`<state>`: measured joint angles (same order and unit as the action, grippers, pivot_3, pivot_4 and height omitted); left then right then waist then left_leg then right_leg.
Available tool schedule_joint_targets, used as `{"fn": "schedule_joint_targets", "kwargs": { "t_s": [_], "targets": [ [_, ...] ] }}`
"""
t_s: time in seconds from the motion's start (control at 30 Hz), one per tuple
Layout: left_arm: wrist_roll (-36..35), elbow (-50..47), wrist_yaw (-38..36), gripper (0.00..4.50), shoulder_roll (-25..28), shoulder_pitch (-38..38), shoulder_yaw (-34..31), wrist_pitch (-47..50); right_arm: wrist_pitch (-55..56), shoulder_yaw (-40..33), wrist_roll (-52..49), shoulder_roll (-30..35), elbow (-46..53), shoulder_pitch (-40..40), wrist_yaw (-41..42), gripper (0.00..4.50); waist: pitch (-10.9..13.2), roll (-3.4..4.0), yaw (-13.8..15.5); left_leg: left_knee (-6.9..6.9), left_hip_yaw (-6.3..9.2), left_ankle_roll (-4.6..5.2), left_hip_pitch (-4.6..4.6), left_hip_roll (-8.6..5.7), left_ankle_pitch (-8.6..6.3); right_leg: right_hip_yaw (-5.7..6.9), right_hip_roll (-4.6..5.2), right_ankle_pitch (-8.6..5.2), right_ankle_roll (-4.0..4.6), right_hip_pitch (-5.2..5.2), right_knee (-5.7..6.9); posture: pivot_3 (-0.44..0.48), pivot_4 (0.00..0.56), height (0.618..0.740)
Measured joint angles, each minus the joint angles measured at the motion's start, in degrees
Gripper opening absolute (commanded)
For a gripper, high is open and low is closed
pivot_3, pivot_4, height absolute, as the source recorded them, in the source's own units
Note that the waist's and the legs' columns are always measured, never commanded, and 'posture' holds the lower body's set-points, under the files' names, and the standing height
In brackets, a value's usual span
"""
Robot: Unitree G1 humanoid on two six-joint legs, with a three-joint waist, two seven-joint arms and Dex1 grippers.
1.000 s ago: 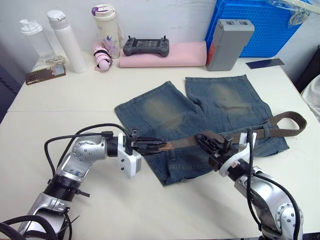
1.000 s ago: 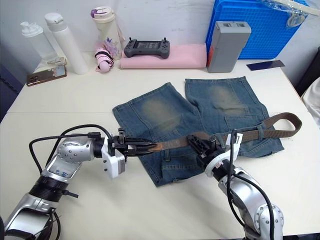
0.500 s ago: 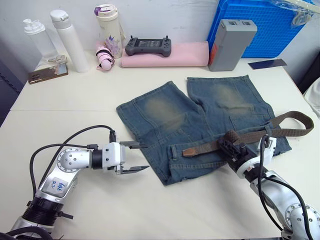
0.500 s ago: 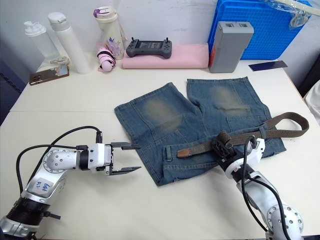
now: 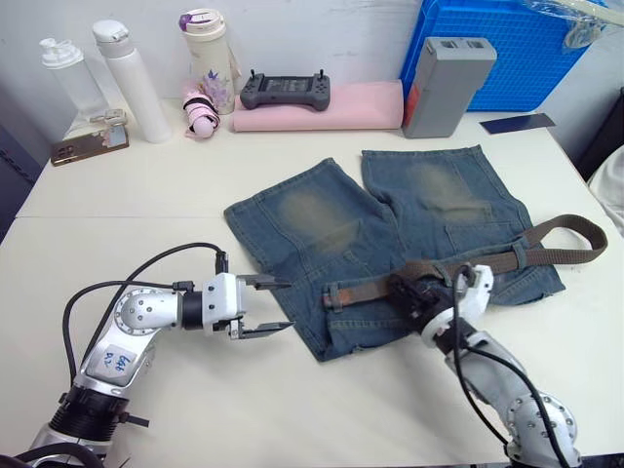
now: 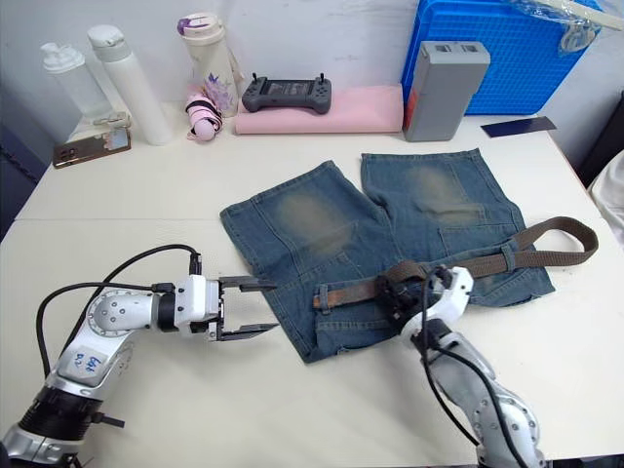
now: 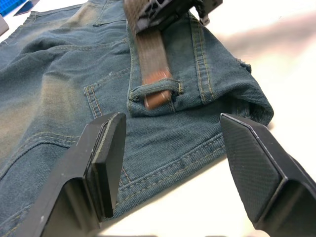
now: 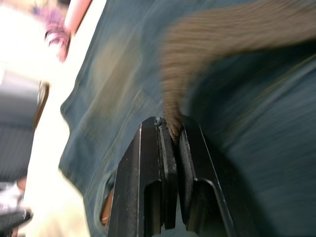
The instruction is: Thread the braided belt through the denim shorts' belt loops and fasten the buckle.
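Note:
The denim shorts lie flat on the white table, waistband toward me. The braided belt runs along the waistband and curls into a bend at the right. Its brown leather tip pokes out under a belt loop near the left end of the waistband. My right gripper is shut on the belt mid-waistband; the right wrist view shows the strap pinched between its fingers. My left gripper hovers open just left of the waistband, facing the tip with nothing in it. The buckle is hidden.
Along the table's back stand two white bottles, a flowered tumbler, a phone, a controller on a pink rolled cloth, a grey box and a blue crate.
My right gripper has pushed the belt leftward, and its tip has slid further left, under the loop. The left gripper let go of the tip a second ago, drew back and stays open.

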<state>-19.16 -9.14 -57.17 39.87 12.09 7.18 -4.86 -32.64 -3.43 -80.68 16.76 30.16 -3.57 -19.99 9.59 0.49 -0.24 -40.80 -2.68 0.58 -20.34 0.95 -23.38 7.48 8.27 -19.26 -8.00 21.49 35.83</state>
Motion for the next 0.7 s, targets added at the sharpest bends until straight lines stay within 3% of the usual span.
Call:
{"fn": "schedule_joint_targets", "kwargs": {
  "t_s": [0.23, 0.33, 0.6, 0.7],
  "targets": [
    [3.8, 1.2, -0.4, 3.3, -1.3, 1.1, 0.2, -4.5, -0.5, 4.5, 6.4, -3.8, 0.2, 1.0, -0.6, 0.0, 0.0, 0.02, -0.1, 0.0, -0.01, -0.01, 0.0, 0.01, 0.0, 0.01, -0.02, 0.0, 0.0, 0.01, 0.0, 0.0, 0.15, 0.74],
    [12.6, 7.3, 0.0, 3.3, -1.9, 4.1, 2.2, -18.0, -1.6, 4.6, 7.7, -3.7, 0.1, 1.1, 0.1, 0.0, 0.0, 0.03, 0.0, 0.01, -0.07, -0.01, 0.01, -0.01, 0.01, 0.02, -0.02, 0.0, 0.0, 0.01, 0.0, 0.0, 0.15, 0.74],
    [22.2, 17.9, 4.0, 3.3, -7.7, 9.8, 6.7, -33.0, -3.6, 4.8, 9.2, -4.5, 0.0, 1.4, 0.9, 0.0, 0.0, 0.05, -0.2, 0.07, -0.19, -0.01, 0.04, 0.0, 0.01, 0.05, -0.03, 0.0, 0.0, 0.05, 0.01, 0.0, 0.15, 0.74],
    [23.4, 19.5, 4.9, 2.53, -8.3, 10.1, 7.5, -35.7, -4.0, 4.7, 9.5, -4.9, 0.0, 1.5, 0.9, 0.0, 0.0, 0.05, -0.4, 0.07, -0.17, -0.01, 0.05, 0.01, 0.01, 0.05, -0.03, 0.0, 0.0, 0.05, 0.02, 0.0, 0.15, 0.74]
  ]
}}
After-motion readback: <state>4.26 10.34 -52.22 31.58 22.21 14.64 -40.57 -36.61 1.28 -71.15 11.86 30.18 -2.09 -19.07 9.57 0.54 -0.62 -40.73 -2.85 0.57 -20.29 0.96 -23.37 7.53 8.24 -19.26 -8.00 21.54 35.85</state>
